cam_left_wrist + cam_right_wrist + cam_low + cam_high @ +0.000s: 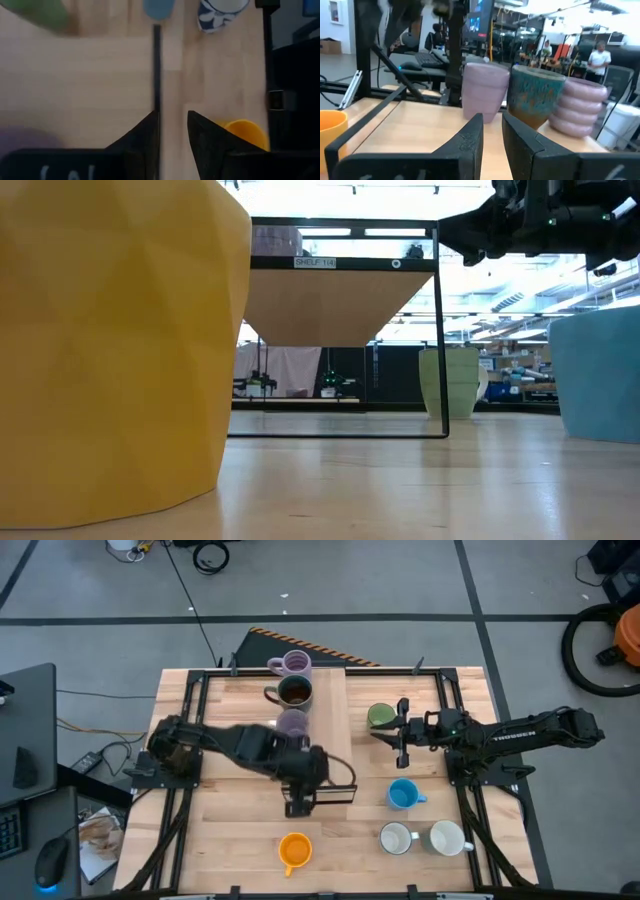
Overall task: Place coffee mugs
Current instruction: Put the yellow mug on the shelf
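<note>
High view shows two lilac ceramic mugs (290,664) and a dark brown glazed mug (295,692) lined up at the table's far middle; orange (295,849), green (380,717), blue (402,794) and two white mugs (396,838) wait, the white two close together. Left gripper (301,805) and right gripper (402,733) both narrowly parted, holding nothing

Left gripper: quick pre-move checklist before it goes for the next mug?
1. Left gripper empty: ok, nothing between its narrowly parted fingers.
2. Orange mug upright, free to grasp: ok, just ahead of the gripper.
3. Row of two lilac mugs and brown mug undisturbed: ok, all upright.
4. Right gripper out of the way: ok, beside the green mug, holding nothing.
5. Blue mug and white mugs standing: ok.
</note>
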Controlling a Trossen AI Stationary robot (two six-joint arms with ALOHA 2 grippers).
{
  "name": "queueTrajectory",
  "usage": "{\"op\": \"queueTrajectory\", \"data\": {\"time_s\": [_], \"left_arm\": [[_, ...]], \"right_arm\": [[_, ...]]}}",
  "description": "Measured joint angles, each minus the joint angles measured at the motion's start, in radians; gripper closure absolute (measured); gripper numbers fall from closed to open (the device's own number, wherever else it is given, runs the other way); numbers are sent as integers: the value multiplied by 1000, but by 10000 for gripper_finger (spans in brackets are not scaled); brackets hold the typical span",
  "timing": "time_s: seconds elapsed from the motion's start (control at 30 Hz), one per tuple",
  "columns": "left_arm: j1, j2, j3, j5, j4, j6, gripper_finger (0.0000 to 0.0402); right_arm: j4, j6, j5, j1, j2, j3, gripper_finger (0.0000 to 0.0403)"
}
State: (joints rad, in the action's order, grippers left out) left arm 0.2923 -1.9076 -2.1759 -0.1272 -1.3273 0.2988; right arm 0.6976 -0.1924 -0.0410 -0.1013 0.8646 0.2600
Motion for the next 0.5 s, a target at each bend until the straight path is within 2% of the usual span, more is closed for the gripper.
{"op": "queueTrajectory", "data": {"time_s": [0.13,0.23,0.37,0.5], "left_arm": [[58,-3,56,8,38,166,292],[97,-8,128,63,80,268,292],[137,-8,223,149,180,396,292],[160,-8,311,178,346,532,292]], "right_arm": [[22,-33,10,0,0,0,325],[41,-67,48,-4,0,0,325],[72,-78,48,-33,0,0,325],[96,-84,43,-63,0,0,325]]}}
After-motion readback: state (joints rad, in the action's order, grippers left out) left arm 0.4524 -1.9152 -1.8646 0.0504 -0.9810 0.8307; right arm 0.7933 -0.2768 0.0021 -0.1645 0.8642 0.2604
